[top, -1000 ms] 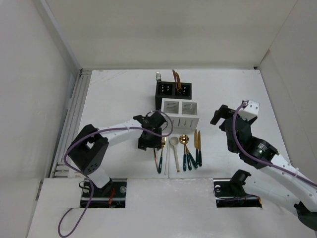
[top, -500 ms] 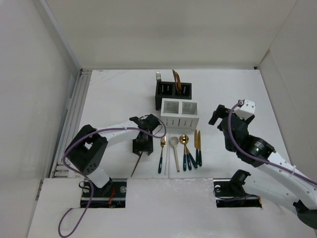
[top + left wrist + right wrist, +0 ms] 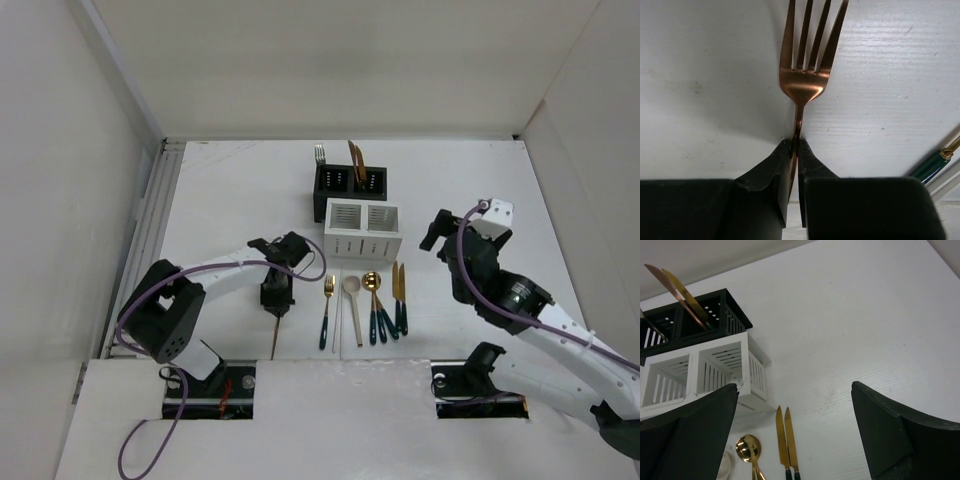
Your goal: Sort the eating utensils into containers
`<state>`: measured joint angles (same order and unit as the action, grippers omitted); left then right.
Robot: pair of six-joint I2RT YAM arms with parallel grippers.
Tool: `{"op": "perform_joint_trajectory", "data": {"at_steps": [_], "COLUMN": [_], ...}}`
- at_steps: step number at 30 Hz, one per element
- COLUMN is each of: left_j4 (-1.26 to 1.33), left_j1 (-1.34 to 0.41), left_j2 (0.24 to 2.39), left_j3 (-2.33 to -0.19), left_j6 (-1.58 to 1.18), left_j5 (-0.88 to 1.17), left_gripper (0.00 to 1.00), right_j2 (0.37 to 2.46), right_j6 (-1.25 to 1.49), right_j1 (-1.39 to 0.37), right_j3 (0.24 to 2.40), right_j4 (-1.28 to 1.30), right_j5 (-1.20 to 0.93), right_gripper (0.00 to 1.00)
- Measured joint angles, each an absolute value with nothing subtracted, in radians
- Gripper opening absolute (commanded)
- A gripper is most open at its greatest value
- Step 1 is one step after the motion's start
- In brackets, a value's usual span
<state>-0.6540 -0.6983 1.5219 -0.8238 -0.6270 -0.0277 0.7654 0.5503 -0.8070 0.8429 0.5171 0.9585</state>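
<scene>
Okay, top view: left gripper is clamped on a copper fork. The fork sticks out toward the near edge of the table, just left of the utensil row, and I can't tell if it touches the surface. The row lies in front of the white caddy: green-handled gold fork, cream spoon, gold spoon, two gold knives. The black caddy sits right behind the white one, with a silver fork in its left compartment and knives in the right. Right gripper hangs to the right of the white caddy, holding nothing. Left wrist: both fingers are pinched tight on the fork's neck just below the tines, which point away from the camera; a green handle shows at the right edge. Right wrist: fingers are spread wide with nothing between them. Both caddies sit upper left, and the white caddy's visible compartments hold nothing. The gold knives and gold spoon lie below.
</scene>
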Motion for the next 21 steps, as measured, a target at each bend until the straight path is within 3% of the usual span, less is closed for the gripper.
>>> {"op": "perform_joint_trajectory", "data": {"at_steps": [12,18,21], "left_j4": [-0.539,-0.487,-0.486], "left_j1": [-0.545,-0.508,-0.501], "left_j2": [1.396,1.352,1.352], "left_j3": [-0.901,-1.020,-1.074], "left_j6": [-0.536,-0.497,-0.464], "left_j5": [-0.050,-0.056,-0.072], "left_gripper": [0.00,0.00,0.00], "right_j2": [0.856,1.129,1.269], "right_j6": [0.516,0.492,0.465], "right_j1": [-0.797,-0.587,-0.485], "right_j3": [0.880,1.074,1.201], "right_j4": [0.456,0.476,0.503], "right_j5": [0.929,0.665,0.529], "right_gripper": [1.00,1.00,0.92]}}
